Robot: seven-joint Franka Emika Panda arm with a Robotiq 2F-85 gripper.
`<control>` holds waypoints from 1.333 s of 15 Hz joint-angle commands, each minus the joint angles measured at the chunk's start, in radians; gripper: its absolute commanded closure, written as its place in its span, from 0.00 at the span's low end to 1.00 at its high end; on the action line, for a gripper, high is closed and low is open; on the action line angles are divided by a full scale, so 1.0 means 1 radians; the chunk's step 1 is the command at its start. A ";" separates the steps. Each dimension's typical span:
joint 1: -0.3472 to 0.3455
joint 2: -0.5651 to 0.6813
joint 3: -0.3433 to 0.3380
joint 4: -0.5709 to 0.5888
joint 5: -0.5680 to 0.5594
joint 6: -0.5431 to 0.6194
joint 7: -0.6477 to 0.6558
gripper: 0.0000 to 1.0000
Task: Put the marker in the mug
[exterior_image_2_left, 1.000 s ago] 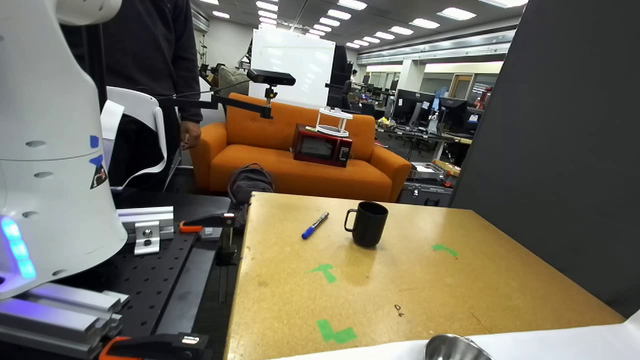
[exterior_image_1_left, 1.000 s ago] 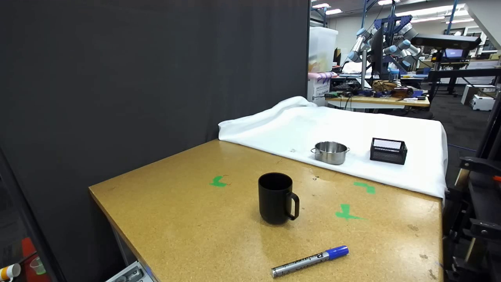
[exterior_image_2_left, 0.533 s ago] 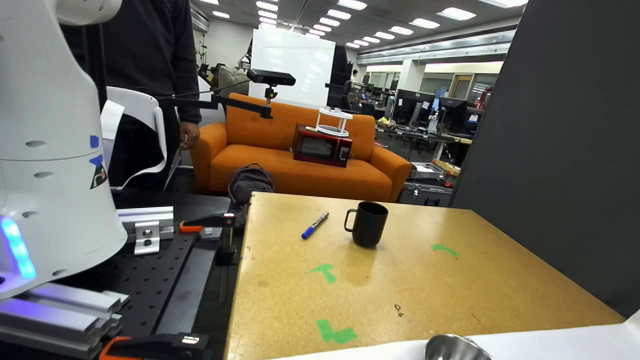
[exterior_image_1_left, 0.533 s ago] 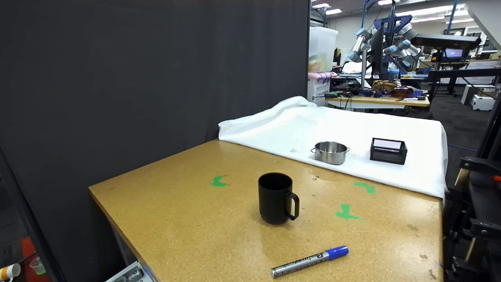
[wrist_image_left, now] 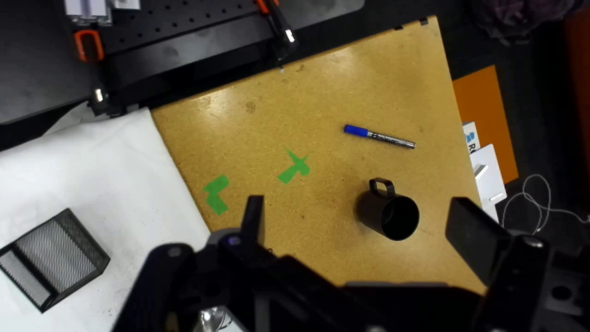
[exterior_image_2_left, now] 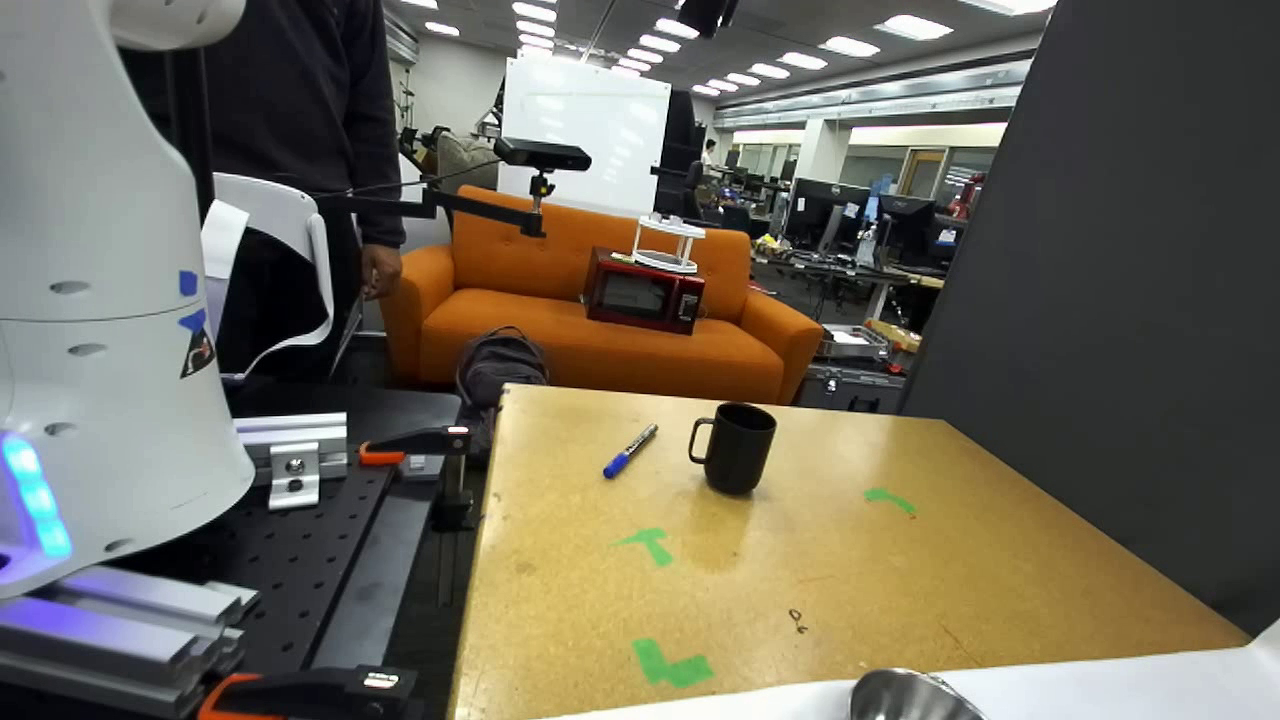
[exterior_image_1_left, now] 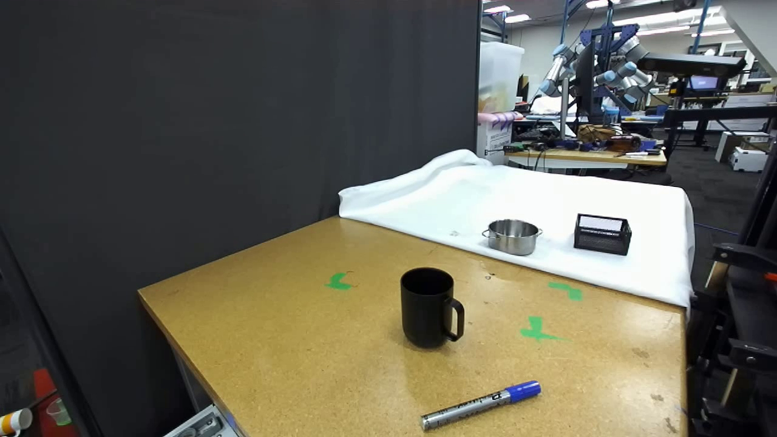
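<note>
The marker [exterior_image_1_left: 479, 406] is slim and silver with a blue end. It lies on the wooden table, also in an exterior view [exterior_image_2_left: 631, 451] and the wrist view [wrist_image_left: 379, 137]. The black mug [exterior_image_1_left: 427, 308] stands upright beside it, its loop handle on the marker's side; it also shows in an exterior view [exterior_image_2_left: 738, 449] and the wrist view [wrist_image_left: 388, 215]. My gripper [wrist_image_left: 357, 203] is open and empty, high above the table, with the mug seen between its fingers. A dark part, apparently of the gripper, shows at the top edge of an exterior view [exterior_image_2_left: 707, 14].
A metal bowl [exterior_image_1_left: 513, 237] and a black mesh box [exterior_image_1_left: 602, 234] stand on a white cloth [exterior_image_1_left: 643, 267] beside the bare wood. Green tape marks [wrist_image_left: 295, 167] are on the table. A dark panel [exterior_image_1_left: 243, 121] stands along one side. Clamps [wrist_image_left: 282, 34] hold the robot-side edge.
A dark part, apparently of the gripper, has come into view at the top of an exterior view, and a small dark shape at the other's top edge. The marker and mug have not moved.
</note>
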 commanded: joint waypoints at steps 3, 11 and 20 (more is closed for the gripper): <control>-0.044 0.006 0.098 -0.155 0.133 0.233 0.179 0.00; -0.033 0.103 0.247 -0.310 0.136 0.518 0.495 0.00; 0.087 0.269 0.262 -0.290 0.128 0.578 0.289 0.00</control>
